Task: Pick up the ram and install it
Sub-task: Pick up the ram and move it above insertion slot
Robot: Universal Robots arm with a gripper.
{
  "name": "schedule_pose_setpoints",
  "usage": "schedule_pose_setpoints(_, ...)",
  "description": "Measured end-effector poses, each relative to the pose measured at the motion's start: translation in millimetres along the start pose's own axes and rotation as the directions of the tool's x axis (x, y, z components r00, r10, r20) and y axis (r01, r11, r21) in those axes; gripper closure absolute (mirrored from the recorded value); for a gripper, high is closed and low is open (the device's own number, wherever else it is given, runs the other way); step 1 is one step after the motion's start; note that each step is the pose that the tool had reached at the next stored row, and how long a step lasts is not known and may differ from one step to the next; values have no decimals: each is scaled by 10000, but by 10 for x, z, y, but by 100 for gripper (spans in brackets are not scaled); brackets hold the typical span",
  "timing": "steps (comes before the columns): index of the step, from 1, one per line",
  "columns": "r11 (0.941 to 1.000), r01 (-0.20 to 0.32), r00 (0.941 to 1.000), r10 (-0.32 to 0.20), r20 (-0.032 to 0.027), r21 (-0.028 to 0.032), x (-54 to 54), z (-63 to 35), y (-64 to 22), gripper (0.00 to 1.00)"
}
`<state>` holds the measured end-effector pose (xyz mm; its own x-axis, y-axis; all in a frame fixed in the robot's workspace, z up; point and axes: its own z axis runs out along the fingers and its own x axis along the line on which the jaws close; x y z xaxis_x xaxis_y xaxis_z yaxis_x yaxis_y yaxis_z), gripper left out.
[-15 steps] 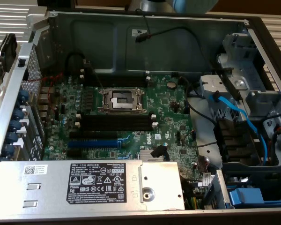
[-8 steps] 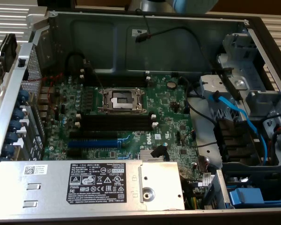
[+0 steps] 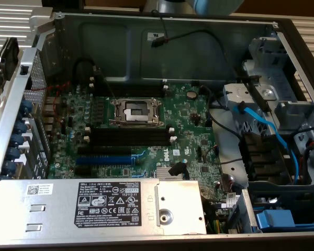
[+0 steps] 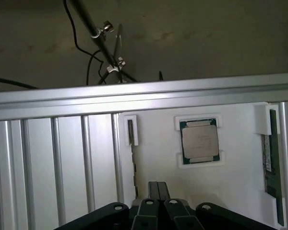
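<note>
The ram [image 4: 268,163] is a long, narrow green stick with a pale label strip. It stands on edge in a white holder at the rim of a white tray [image 4: 158,158]. My gripper [image 4: 158,188] is shut with nothing between its dark fingers, hovering over the tray some way from the ram. In the exterior view, the open computer case holds the green motherboard [image 3: 188,120], with long black memory slots [image 3: 128,137] just below the CPU socket [image 3: 135,111].
A loose CPU chip [image 4: 199,140] lies in a tray recess to the left of the ram. An aluminium rail [image 4: 134,96] borders the tray. In the case are a blue expansion slot [image 3: 103,159], a power supply [image 3: 115,206], blue cables [image 3: 261,125] and drive bays [image 3: 282,104].
</note>
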<state>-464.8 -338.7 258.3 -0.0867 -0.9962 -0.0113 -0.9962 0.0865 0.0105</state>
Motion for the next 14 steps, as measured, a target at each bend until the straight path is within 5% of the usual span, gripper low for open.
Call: schedule_pose_setpoints(14, 10000, -1, 10000, 1, 1, 1, 92, 244, -10, 90)
